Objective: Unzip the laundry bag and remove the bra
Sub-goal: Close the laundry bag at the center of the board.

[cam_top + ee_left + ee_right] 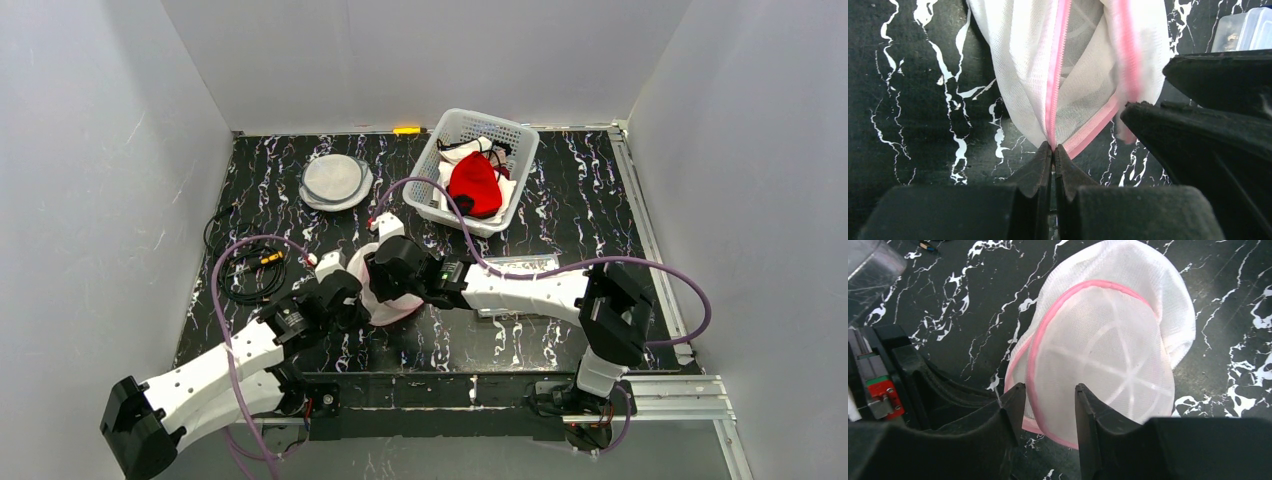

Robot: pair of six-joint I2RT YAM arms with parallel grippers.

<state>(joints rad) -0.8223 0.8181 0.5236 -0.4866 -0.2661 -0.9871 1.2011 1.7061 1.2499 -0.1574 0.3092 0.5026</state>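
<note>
Laundry bag [1113, 340] lies on table [1248, 270], front centre, between the 2 arms. Left gripper [1052, 149] clamped shut on pink zipper tape [1057, 70]. Right gripper [1048, 390] part-open, straddling the bag's edge, gripping nothing. Risk: right jaws close on mesh only; a pull then slips the left pinch.

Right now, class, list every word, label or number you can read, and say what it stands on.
No text can be read.
The laundry bag and basket show no writing.
The red-and-green part in the right wrist view is too blurred to tell.
</note>
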